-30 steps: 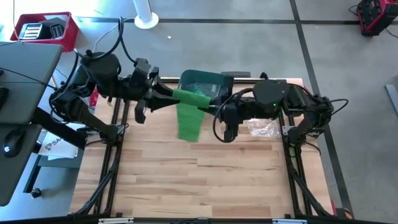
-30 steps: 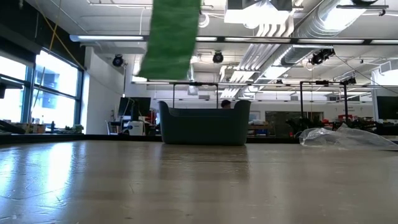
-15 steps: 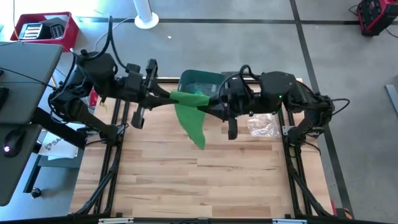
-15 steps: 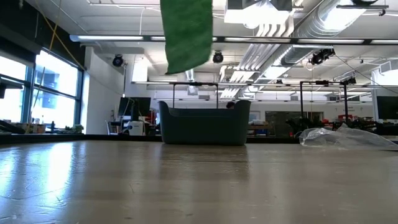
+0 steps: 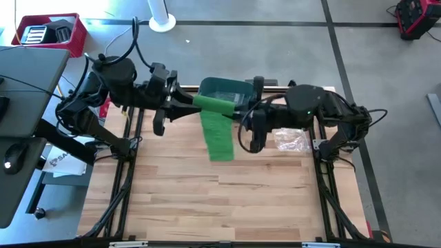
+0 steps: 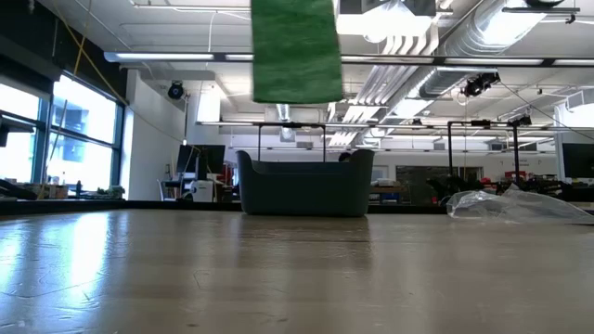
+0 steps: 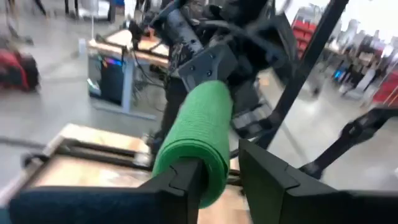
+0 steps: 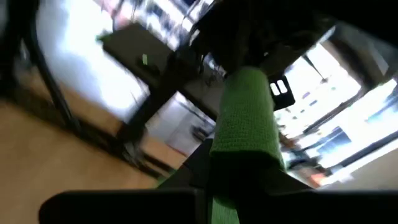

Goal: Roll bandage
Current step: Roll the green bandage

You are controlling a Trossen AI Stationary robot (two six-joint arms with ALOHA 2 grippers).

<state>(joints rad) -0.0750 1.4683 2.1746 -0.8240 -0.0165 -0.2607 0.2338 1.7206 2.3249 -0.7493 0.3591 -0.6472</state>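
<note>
while the right gripper clamps the green bandage roll (image 5: 215, 105) aloft, left gripper (image 5: 187, 105) part open at its other end, tail hanging

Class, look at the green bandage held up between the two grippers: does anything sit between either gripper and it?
Nothing visible does. The left gripper is part open at one end and the right gripper holds the other end of the bandage roll; its loose tail hangs clear above the table.

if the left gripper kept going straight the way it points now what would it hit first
Most likely the right gripper. The left gripper points along the green bandage roll between the two, and the right gripper faces it at the roll's other end. Depth looks aligned, though not certain.
</note>
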